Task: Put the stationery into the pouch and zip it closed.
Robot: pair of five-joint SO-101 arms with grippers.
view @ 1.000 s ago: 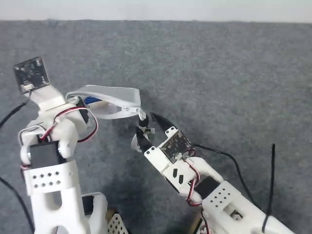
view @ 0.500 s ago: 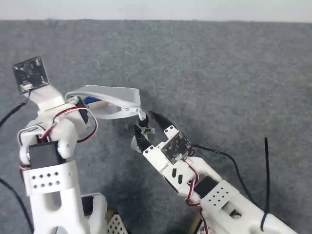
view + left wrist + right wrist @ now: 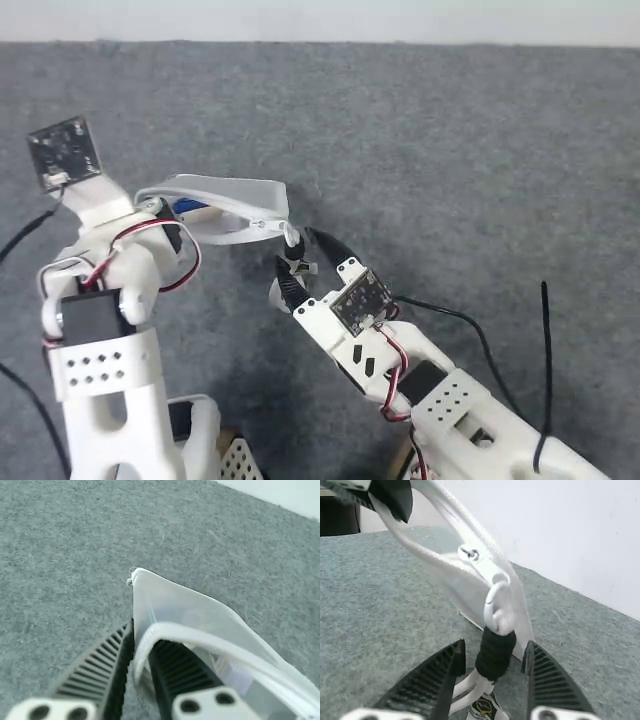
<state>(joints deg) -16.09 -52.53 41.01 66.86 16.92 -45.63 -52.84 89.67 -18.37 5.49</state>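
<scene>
Left gripper (image 3: 139, 645) clamps the pouch (image 3: 185, 610) rim; right gripper (image 3: 493, 647) gapes around the zipper pull (image 3: 495, 661), so I'd close squarely before dragging.

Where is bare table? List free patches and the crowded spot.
Free: the table strip between the pouch and the far wall, and the stretch outside the right arm, around the black cable. Crowded: where the left tool pinches the pouch and the open right tool straddles its zipper pull.
</scene>
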